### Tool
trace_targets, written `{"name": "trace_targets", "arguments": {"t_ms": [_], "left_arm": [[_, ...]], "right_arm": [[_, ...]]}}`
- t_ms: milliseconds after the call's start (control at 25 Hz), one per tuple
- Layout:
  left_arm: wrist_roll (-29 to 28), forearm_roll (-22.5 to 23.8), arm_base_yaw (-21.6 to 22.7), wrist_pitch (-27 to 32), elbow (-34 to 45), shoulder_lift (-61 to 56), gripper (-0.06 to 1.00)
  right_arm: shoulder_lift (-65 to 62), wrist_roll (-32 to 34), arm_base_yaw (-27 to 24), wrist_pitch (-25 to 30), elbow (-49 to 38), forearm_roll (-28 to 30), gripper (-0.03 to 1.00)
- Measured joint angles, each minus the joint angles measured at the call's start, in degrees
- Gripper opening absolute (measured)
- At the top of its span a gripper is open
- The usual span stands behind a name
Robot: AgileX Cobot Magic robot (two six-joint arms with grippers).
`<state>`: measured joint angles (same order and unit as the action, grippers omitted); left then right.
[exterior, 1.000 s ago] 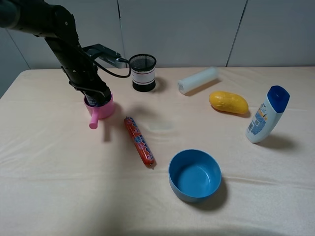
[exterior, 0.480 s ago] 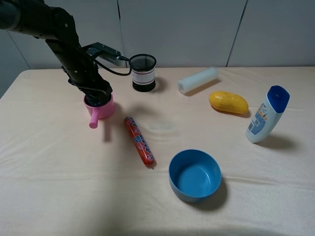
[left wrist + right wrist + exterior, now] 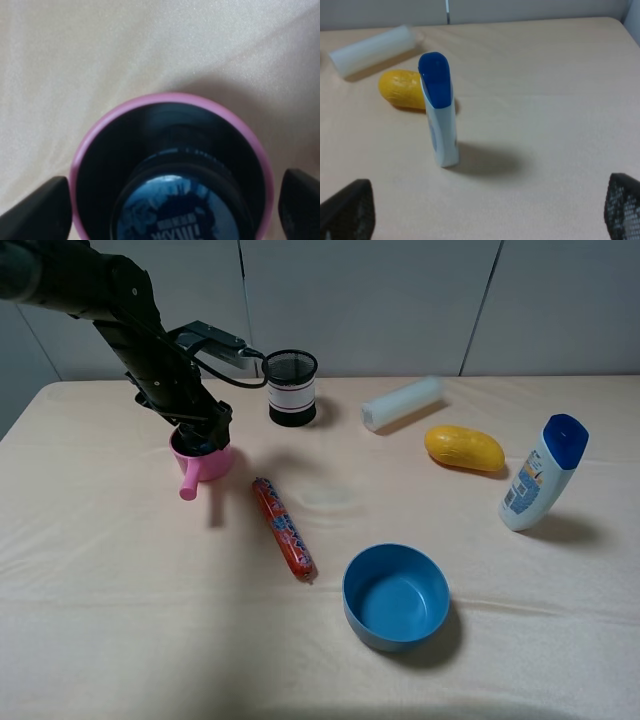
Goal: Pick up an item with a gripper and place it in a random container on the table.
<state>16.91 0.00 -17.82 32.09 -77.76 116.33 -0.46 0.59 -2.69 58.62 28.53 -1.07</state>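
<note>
The left gripper (image 3: 205, 436) hangs just above the pink cup (image 3: 208, 466) at the far left of the cream-clothed table (image 3: 130, 580), its fingers (image 3: 37, 210) spread wide outside the rim — gripping nothing. The small blue jar (image 3: 177, 210) sits down inside the cup's dark interior, clear of both fingers. The right gripper (image 3: 485, 212) is likewise spread apart and holds nothing — the upright white lotion bottle (image 3: 442, 125) stands ahead of it.

A pale grey panelled wall (image 3: 400, 300) stands behind the tabletop (image 3: 120, 620), split by thin dark seams (image 3: 482, 305). A cream cloth (image 3: 560, 640), lightly creased, covers the tabletop. Soft light throws blurred shadows (image 3: 572, 530) rightward.
</note>
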Motion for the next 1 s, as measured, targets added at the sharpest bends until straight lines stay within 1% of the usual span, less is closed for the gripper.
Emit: {"name": "trace_targets", "arguments": {"t_ms": [120, 240, 440, 560, 720, 1000], "left_arm": [[0.0, 0.0, 0.0, 0.4, -0.1, 0.0, 0.83], [-0.1, 0.0, 0.0, 2.7, -1.1, 0.0, 0.83], [-0.7, 0.0, 0.0, 10.0, -3.8, 0.0, 0.83], [-2.6, 0.0, 0.0, 13.7, -5.1, -0.4, 0.83], [-3.9, 0.0, 0.0, 16.2, -5.3, -3.1, 0.83], [-4.2, 0.0, 0.0, 20.8, -5.6, -10.2, 0.83]], "right_arm": [[0.0, 0.0, 0.0, 0.0, 0.0, 0.0, 0.69], [0.0, 0.0, 0.0, 0.0, 0.0, 0.0, 0.69], [0.0, 0.0, 0.0, 0.0, 0.0, 0.0, 0.69], [0.0, 0.0, 0.0, 0.0, 0.0, 0.0, 0.69], [0.0, 0.0, 0.0, 0.0, 0.0, 0.0, 0.69], [0.0, 0.0, 0.0, 0.0, 0.0, 0.0, 0.69]]}}
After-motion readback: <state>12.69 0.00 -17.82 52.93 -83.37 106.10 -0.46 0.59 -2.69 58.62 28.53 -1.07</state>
